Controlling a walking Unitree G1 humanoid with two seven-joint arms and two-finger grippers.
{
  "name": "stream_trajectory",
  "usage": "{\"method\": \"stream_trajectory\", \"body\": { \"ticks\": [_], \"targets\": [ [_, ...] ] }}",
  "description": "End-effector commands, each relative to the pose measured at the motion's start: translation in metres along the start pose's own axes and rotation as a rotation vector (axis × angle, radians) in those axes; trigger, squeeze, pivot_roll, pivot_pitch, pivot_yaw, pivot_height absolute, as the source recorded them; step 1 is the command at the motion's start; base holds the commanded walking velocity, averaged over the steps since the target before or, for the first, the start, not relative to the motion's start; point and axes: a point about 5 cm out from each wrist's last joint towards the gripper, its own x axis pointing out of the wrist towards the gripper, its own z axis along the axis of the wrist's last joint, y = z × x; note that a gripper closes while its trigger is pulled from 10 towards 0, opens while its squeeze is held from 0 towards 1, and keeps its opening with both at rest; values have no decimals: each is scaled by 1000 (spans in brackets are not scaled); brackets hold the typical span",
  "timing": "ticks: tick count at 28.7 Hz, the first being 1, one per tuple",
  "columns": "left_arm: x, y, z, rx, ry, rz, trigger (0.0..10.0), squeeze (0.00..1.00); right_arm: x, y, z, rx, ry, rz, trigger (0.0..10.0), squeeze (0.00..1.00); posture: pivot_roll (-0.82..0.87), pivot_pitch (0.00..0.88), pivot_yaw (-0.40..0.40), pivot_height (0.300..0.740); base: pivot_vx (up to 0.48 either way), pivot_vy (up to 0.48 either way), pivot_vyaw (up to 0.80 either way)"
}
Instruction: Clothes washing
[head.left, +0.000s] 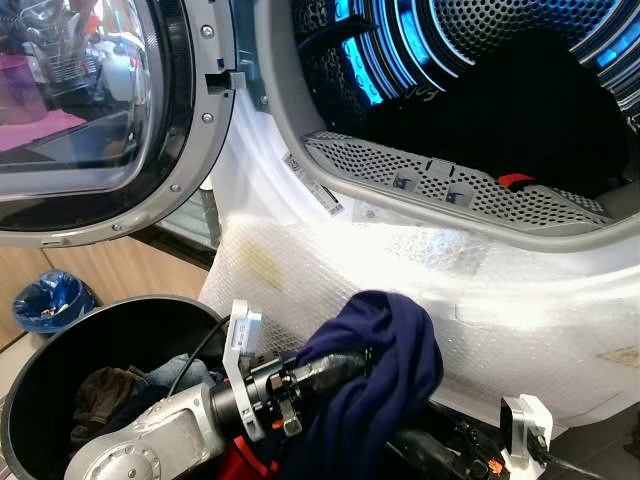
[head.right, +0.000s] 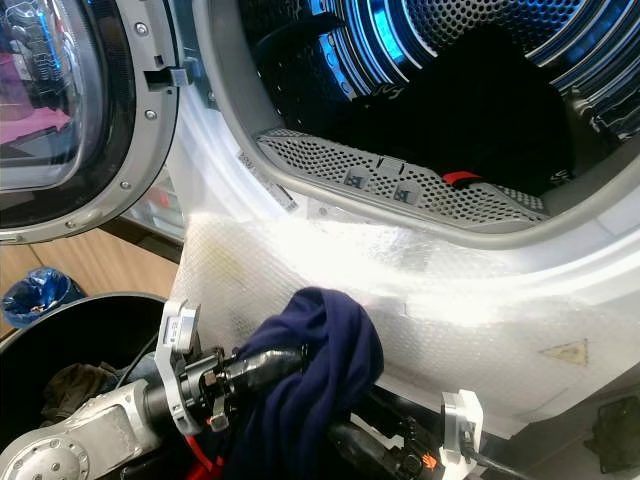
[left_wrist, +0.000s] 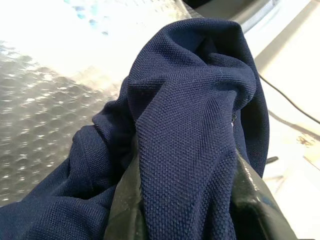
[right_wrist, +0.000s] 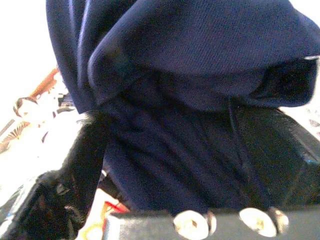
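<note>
The left arm (head.left: 150, 440) reaches forward and toward the robot's right, its silver forearm low. The left gripper (head.left: 385, 365) is wrapped in a navy garment (head.left: 385, 400), its black fingers (left_wrist: 125, 200) pinching the cloth between them. The right gripper (right_wrist: 175, 165) lies low beneath, its fingers (right_wrist: 85, 155) either side of the same cloth.

Bubble wrap (head.left: 400, 270) is blown out by strong glare. Drum interior (head.left: 520, 110) is left dark, blue-lit at the ribs. Right wrist view is soft, overexposed at edges.
</note>
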Motion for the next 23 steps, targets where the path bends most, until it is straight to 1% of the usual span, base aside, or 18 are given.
{"method": "stream_trajectory", "body": {
  "ticks": [1, 3, 6, 11, 12, 14, 15, 16, 18, 19, 21, 22, 23],
  "targets": [
    [6, 0, 3, 27, -11, -11, 0, 0, 2, 4, 0, -13, 28, 20, 10000, 1000, -26, 47, -25, 740, 0, 0, 0],
    [7, 0, 2, 27, -10, -11, 0, 0, 3, 5, 0, -13, 29, 23, 10000, 1000, -27, 45, -26, 740, 0, 0, 0],
    [14, 2, 0, 34, -10, -5, 0, 0, 9, 10, -14, -28, 162, 68, 10000, 1000, -33, 33, -25, 740, 0, 0, 0],
    [18, 3, 1, 36, -14, -8, 0, 0, 16, 8, -19, -25, 180, 49, 10000, 1000, -35, 24, -24, 740, 0, 0, 0],
    [19, 3, 0, 42, -10, -7, 0, 0, 21, 5, -19, -34, 175, 25, 10000, 1000, -35, 23, -23, 740, 0, 0, 0],
    [20, 3, 0, 46, -8, -8, 0, 0, 25, 4, -19, -34, 170, 17, 10000, 1000, -35, 21, -23, 740, 0, 0, 0],
    [20, 3, 0, 46, -9, -8, 0, 0, 28, 4, -17, -32, 147, 16, 10000, 1000, -36, 18, -22, 740, 0, 0, 0],
    [21, 4, -1, 47, -9, -8, 0, 0, 34, 1, -13, -41, 110, -14, 10000, 1000, -35, 17, -22, 740, 0, 0, 0],
    [22, 4, -1, 50, -7, -8, 0, 0, 43, -5, -10, -57, 84, -79, 10000, 1000, -36, 15, -21, 740, 0, 0, 0],
    [23, 4, -2, 49, -7, -9, 0, 0, 46, -6, -8, -54, 66, -88, 10000, 1000, -36, 15, -21, 740, 0, 0, 0],
    [25, 3, -3, 53, -2, -12, 0, 0, 56, -2, -2, -21, 1, -68, 10000, 1000, -36, 22, -23, 740, 0, 0, 0],
    [25, 3, -3, 53, -2, -13, 0, 0, 58, 0, -1, -4, -15, -55, 10000, 765, -36, 22, -23, 740, 0, 0, 0],
    [26, 3, -4, 53, -2, -13, 0, 0, 61, 3, 1, 14, -30, -29, 10000, 188, -35, 26, -24, 740, 0, 0, 0]
  ]
}}
